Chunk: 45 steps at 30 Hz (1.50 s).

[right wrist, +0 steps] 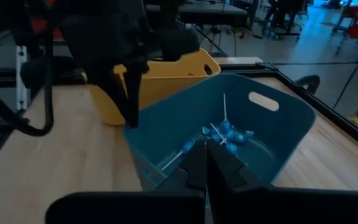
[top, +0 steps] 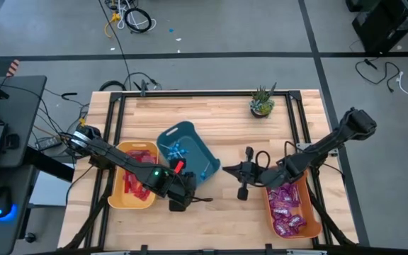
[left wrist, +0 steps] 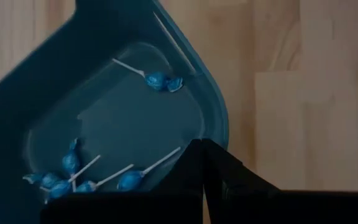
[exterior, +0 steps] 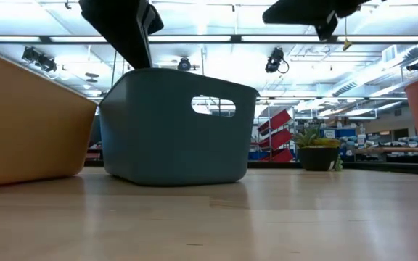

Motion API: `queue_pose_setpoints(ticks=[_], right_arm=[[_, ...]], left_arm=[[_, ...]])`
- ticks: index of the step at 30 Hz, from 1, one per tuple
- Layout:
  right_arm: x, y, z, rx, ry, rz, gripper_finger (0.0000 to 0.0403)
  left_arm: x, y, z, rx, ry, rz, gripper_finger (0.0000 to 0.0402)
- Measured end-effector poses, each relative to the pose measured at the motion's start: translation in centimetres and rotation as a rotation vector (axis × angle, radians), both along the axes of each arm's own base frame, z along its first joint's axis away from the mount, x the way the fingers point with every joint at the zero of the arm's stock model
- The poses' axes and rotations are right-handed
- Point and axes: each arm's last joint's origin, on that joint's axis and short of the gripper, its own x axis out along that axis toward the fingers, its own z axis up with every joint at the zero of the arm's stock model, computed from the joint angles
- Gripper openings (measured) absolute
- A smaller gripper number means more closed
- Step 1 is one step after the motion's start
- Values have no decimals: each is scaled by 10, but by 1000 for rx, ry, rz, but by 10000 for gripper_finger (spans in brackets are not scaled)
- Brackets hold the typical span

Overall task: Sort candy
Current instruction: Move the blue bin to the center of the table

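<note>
Where teal bin sits, blue lollipops, white sticks

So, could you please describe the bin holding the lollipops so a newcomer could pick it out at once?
On the wooden table, three plastic bins sit in a row. The teal bin is the middle one, between the yellow bin and the orange bin. It alone is teal, sits skewed, and holds small blue lollipops on white sticks.

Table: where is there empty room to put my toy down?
Bare wood lies along the far edge of the wooden table, between the teal plastic bin and the small potted green plant. It is crowded near the front, where both claws hang by the bins.
</note>
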Motion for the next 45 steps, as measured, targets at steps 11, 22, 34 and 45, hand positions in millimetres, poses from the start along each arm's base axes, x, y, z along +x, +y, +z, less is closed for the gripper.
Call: queue_pose_setpoints(ticks=[11, 22, 34, 45], right_arm=[[-9, 13, 4, 8, -12, 54, 0], [-14, 31, -1, 110, 26, 242, 0], [12, 28, -55, 155, 175, 145, 0], [21, 15, -61, 163, 185, 84, 0]], left_arm=[[14, -10, 7, -165, -134, -44, 0], [16, -12, 8, -200, -152, -51, 0], [11, -8, 14, -130, -93, -30, 0], [-16, 0, 0, -44, 179, 32, 0]])
